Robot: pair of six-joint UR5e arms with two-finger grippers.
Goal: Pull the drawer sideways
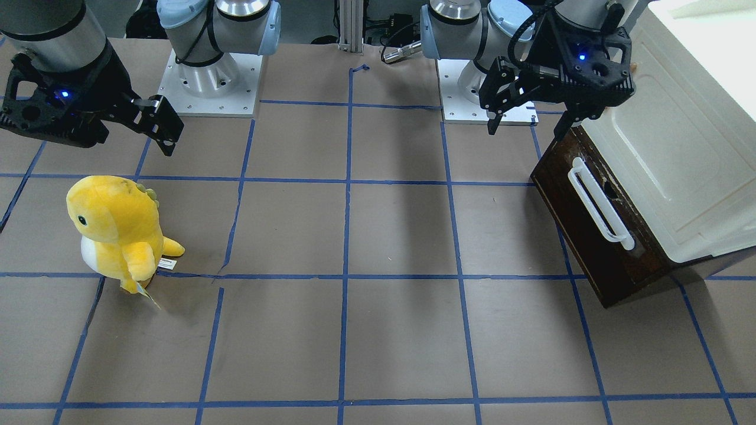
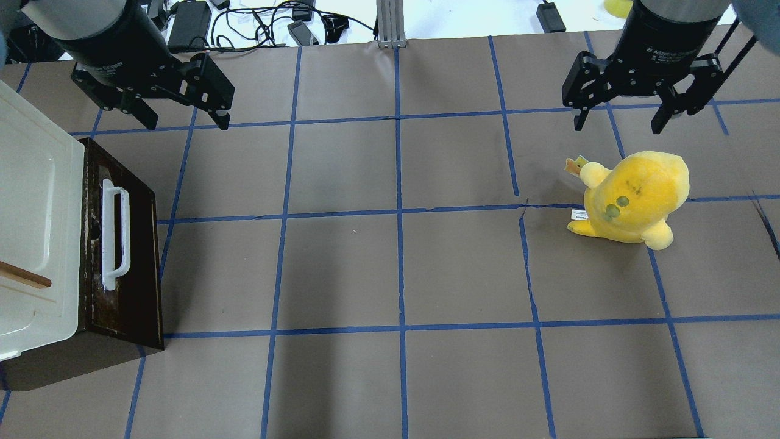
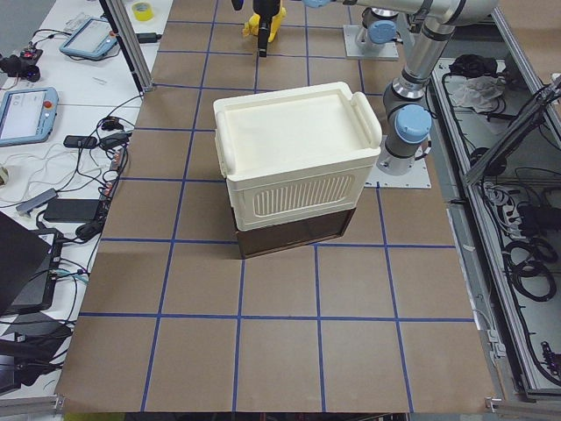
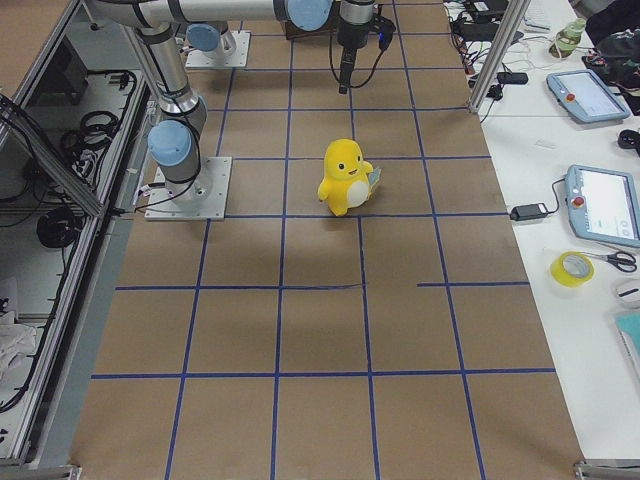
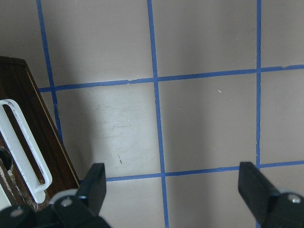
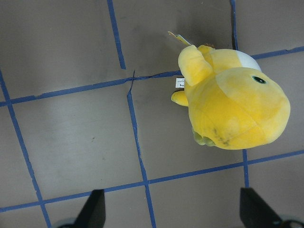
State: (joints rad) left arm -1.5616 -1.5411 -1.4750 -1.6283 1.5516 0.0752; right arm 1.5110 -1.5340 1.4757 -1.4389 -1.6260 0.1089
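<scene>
The drawer (image 2: 125,244) has a dark brown front and a long white bar handle (image 2: 116,235). It sits closed under a cream-white cabinet box (image 2: 36,207) at the table's left edge, and also shows in the front view (image 1: 582,224). My left gripper (image 2: 184,122) is open and empty, hovering above the table just off the drawer's end, clear of the handle. In the left wrist view the handle (image 5: 26,142) is at the left edge, outside the open fingers (image 5: 97,183). My right gripper (image 2: 618,125) is open and empty, far from the drawer.
A yellow plush dinosaur (image 2: 634,195) stands on the brown paper below the right gripper, and shows in the right wrist view (image 6: 232,104). The cream-white box carries a small wooden handle (image 2: 24,275). Blue tape lines grid the table (image 2: 396,268).
</scene>
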